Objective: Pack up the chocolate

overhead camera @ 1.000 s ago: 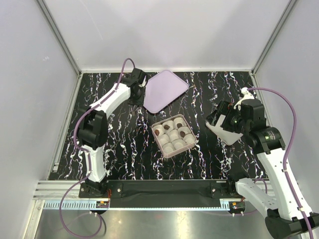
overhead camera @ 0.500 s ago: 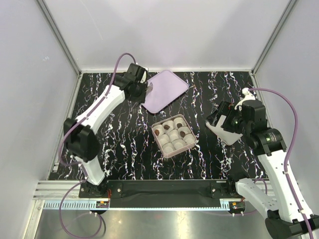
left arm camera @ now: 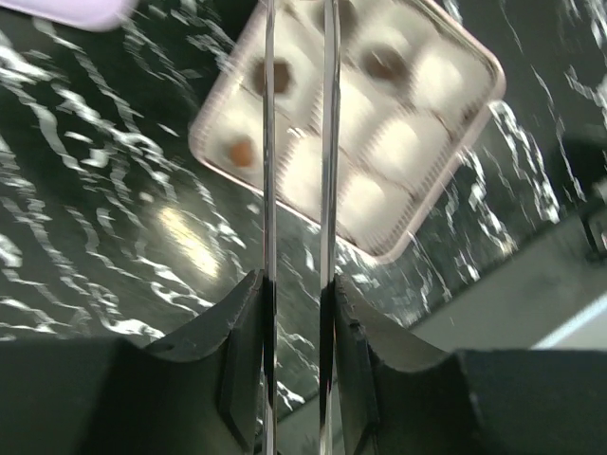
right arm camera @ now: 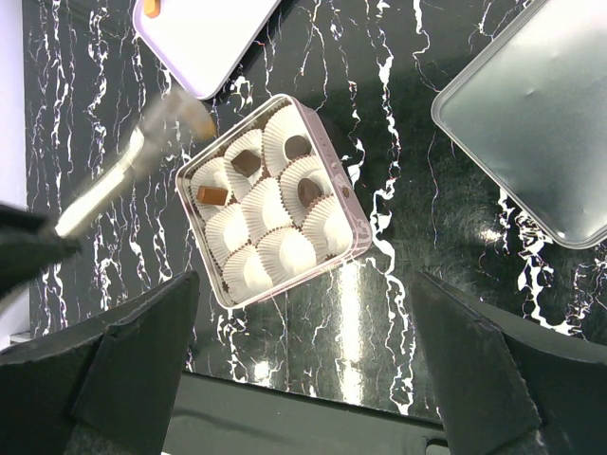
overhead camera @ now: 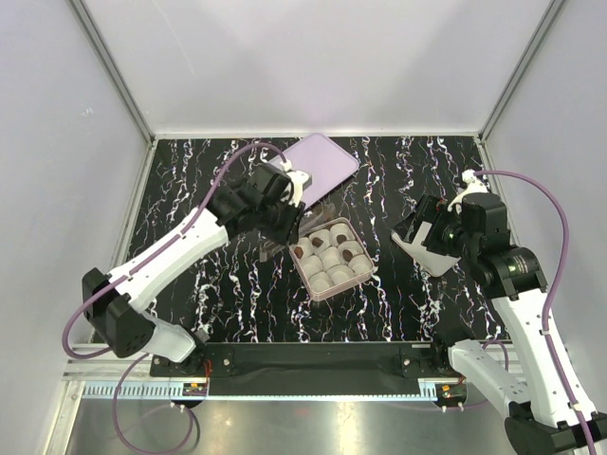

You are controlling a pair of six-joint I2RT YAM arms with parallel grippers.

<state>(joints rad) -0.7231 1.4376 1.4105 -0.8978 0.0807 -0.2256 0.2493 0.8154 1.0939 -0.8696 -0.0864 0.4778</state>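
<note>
A pink tin (overhead camera: 358,276) holds nine white paper cups. Several chocolates sit in them: dark pieces (right arm camera: 247,161) (right arm camera: 308,192) and an orange-brown one (right arm camera: 212,195). In the left wrist view the tin (left arm camera: 488,90) lies ahead. My left gripper (overhead camera: 282,207) (left arm camera: 297,284) is shut on metal tweezers (left arm camera: 268,142) and hovers just up-left of the tin. In the right wrist view the tweezers (right arm camera: 123,171) are blurred, with an orange-brown bit (right arm camera: 196,120) at the tip. My right gripper (overhead camera: 432,232) (right arm camera: 313,379) is open and empty, high to the tin's right.
A lavender lid (overhead camera: 318,166) lies behind the tin, with one orange piece (right arm camera: 152,8) on it. A silver-grey tray (right arm camera: 526,114) lies at the right under my right gripper. White walls close in the black marbled table (overhead camera: 218,275).
My left arm has swung from the lavender lid at the back forward and right to the tin's back-left corner, carrying the tweezers. The right arm has barely moved.
</note>
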